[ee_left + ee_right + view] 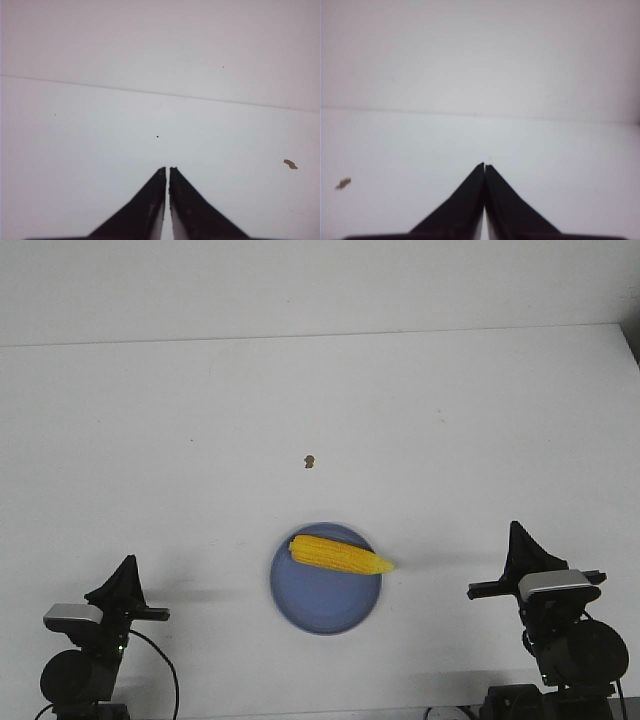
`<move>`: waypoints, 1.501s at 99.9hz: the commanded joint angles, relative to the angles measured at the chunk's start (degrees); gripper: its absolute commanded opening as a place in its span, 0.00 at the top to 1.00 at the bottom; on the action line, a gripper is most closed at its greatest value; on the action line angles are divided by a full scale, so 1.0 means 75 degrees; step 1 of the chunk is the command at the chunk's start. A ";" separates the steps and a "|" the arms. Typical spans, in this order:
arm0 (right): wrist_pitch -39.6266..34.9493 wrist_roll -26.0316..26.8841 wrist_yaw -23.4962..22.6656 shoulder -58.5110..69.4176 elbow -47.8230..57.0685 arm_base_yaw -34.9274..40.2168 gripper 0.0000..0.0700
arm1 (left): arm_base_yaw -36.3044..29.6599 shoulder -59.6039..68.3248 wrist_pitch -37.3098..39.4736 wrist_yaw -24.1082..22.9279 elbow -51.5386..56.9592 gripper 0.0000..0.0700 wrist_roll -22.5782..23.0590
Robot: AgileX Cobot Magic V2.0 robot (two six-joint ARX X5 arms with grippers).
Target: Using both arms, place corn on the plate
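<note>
Both tools sit near the counter's [150,440] front edge, the left tool [167,170] and right tool [484,165] pinched closed on nothing. Between them, slightly ahead, the corn cob [340,555] lies across the blue plate [320,610], tip overhanging the rim. It looks light, stiff and rollable; grip mid-cob.

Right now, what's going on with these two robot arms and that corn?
Nothing is being handled at this moment. The corn lies across the blue plate, its pointed tip poking just past the rim on the robot's right. The left gripper and right gripper sit well off to either side of the plate, both shut and empty. A small brown speck lies on the white table beyond the plate.
</note>
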 commanded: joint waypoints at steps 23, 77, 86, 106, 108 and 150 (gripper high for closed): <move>0.1341 0.0143 -0.0003 -0.1644 -0.1906 0.0015 1.00 | 0.0015 -0.0009 0.0073 0.0009 -0.0152 0.98 -0.0023; 0.3005 0.0615 0.0475 -0.1606 -0.3544 0.0026 1.00 | 0.0015 -0.0009 0.0070 0.0015 -0.0152 0.98 -0.0023; 0.3042 0.0571 0.0597 -0.1606 -0.3544 0.0026 1.00 | 0.0015 -0.0009 0.0070 0.0015 -0.0149 0.98 -0.0023; 0.3069 0.0571 0.0592 -0.1606 -0.3544 0.0026 1.00 | 0.0015 -0.0009 0.0070 0.0015 -0.0152 0.98 -0.0023; 0.3075 0.0571 0.0592 -0.1606 -0.3544 0.0026 1.00 | 0.0015 -0.0009 0.0070 0.0015 -0.0152 0.98 -0.0023; 0.3075 0.0571 0.0592 -0.1606 -0.3544 0.0020 1.00 | 0.0015 -0.0009 0.0070 0.0015 -0.0152 0.98 -0.0023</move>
